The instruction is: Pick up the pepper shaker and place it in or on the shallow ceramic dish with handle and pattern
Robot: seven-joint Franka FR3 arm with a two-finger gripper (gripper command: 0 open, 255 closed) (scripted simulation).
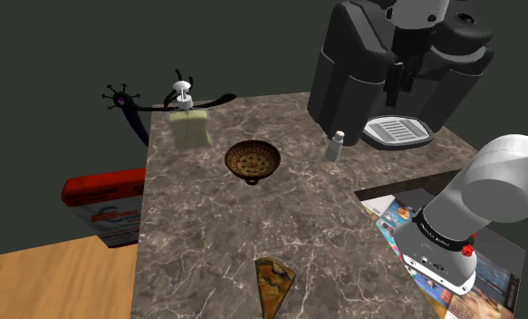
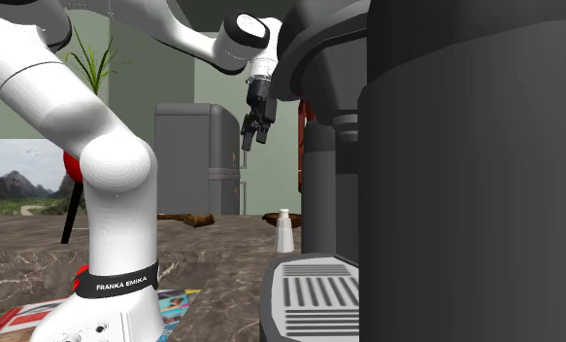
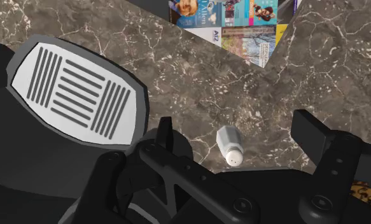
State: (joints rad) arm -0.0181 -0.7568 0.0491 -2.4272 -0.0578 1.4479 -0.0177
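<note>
Wrist view: we see gripper [image 3: 235, 124] fingers spread, holding nothing, pepper shaker [image 3: 230, 147] upright on counter [image 3: 177, 63] beneath; shoulder view gives us patterned dish [image 1: 253, 160] well apart.

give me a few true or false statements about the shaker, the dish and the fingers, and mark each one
1. The pepper shaker stands upright on the marble counter. True.
2. The fingers are shut on the shaker. False: they stand apart, well above it, holding nothing.
3. The shaker stands close to the drip tray of the coffee machine. True.
4. The shaker lies in the patterned dish. False: the dish sits apart from it on the counter.
</note>
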